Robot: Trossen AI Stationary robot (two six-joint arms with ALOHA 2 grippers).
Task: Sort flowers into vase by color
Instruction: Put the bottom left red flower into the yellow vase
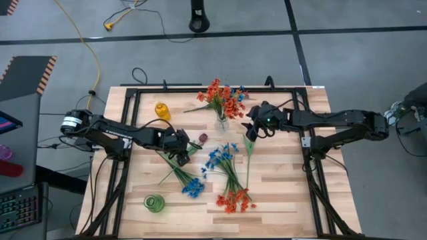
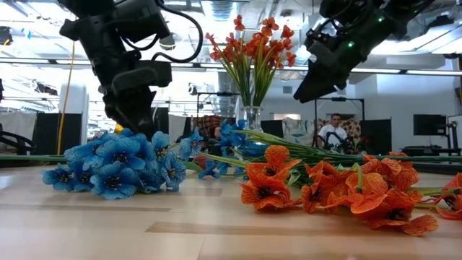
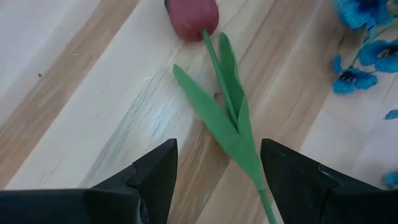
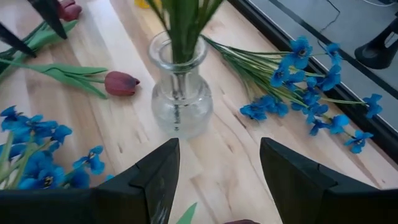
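A wooden table [image 1: 280, 200] seen from above, scattered with artificial flowers. At center left of the frame, the left gripper [image 3: 214, 177] hovers with its fingers spread wide and empty, straddling the green stem of a dark maroon tulip [image 3: 194, 18] lying flat on the wood. In the left wrist view the tulip's long axis runs diagonally — bud toward the top center of the frame, stem trailing to the bottom right.

The step in hand looks like picking up this tulip: the next move probably calls for lowering onto the stem, closing on it, then carrying it to a vase.

At upper center, a clear glass vase [image 4: 180, 93] already holds orange-red sprigs [image 1: 221, 99], upright. The right gripper [image 4: 214, 180] hangs just beside it, jaws parted, nothing clearly between them.

Blue sprigs [image 1: 193, 188] and loose orange sprigs [image 1: 235, 199] lie at lower center. A green vase [image 1: 154, 203] stands lower left — a yellow vase [image 1: 162, 110] upper left.
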